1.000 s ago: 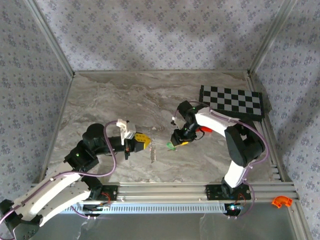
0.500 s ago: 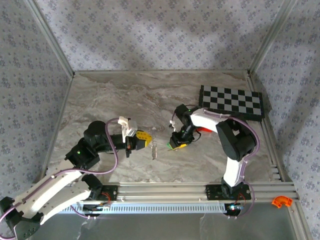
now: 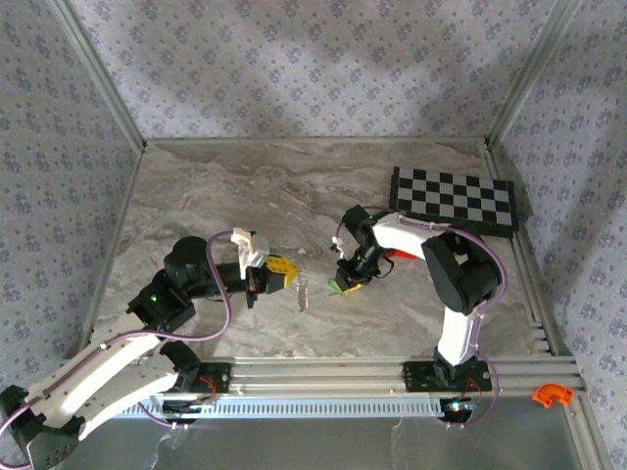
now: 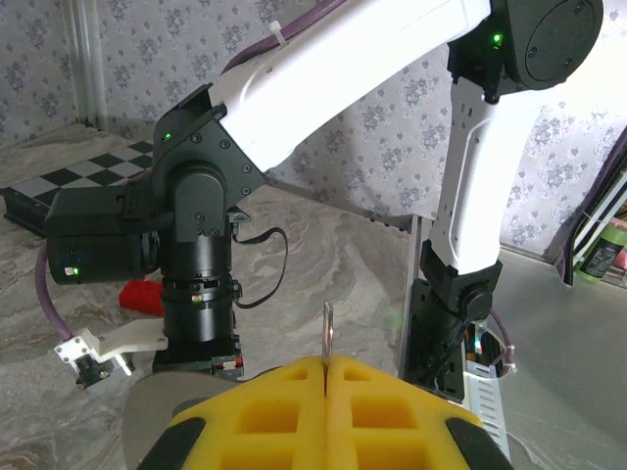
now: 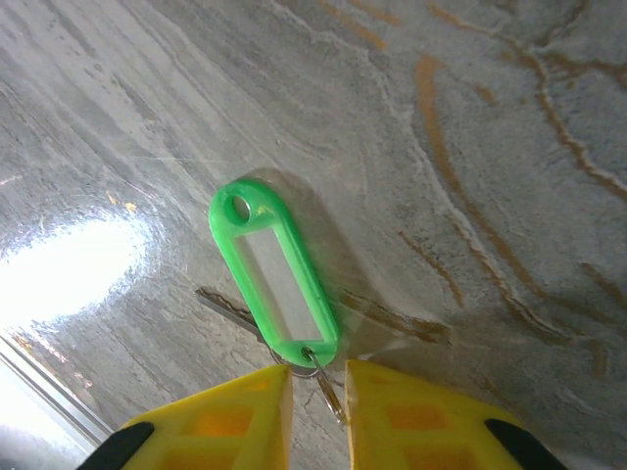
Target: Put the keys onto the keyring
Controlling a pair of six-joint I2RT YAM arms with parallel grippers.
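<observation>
The keys (image 5: 274, 284) are a bright green plastic tag with a small wire ring and a flat metal blade under its lower end, lying on the marble table (image 5: 470, 147). My right gripper (image 5: 318, 377) points down at a slant over them. Its yellow pads (image 5: 245, 411) stand a narrow gap apart, either side of the small wire ring. From above, the right gripper (image 3: 345, 281) covers most of the green keys (image 3: 336, 288). My left gripper (image 3: 284, 274) is shut on the keyring (image 3: 304, 292), a thin silvery loop hanging just left of the keys. Seen edge-on, the keyring (image 4: 327, 333) sticks up from the closed left gripper (image 4: 325, 377).
A checkerboard (image 3: 454, 199) lies at the back right. A red object (image 3: 396, 254) sits beside the right arm. An orange curved piece (image 3: 551, 395) lies past the front rail. The right arm's wrist (image 4: 196, 245) stands close ahead of the left gripper. Patterned walls enclose the table.
The right gripper has come down over the green keys and its jaws have narrowed. The left gripper shifted slightly with the keyring, then held still.
</observation>
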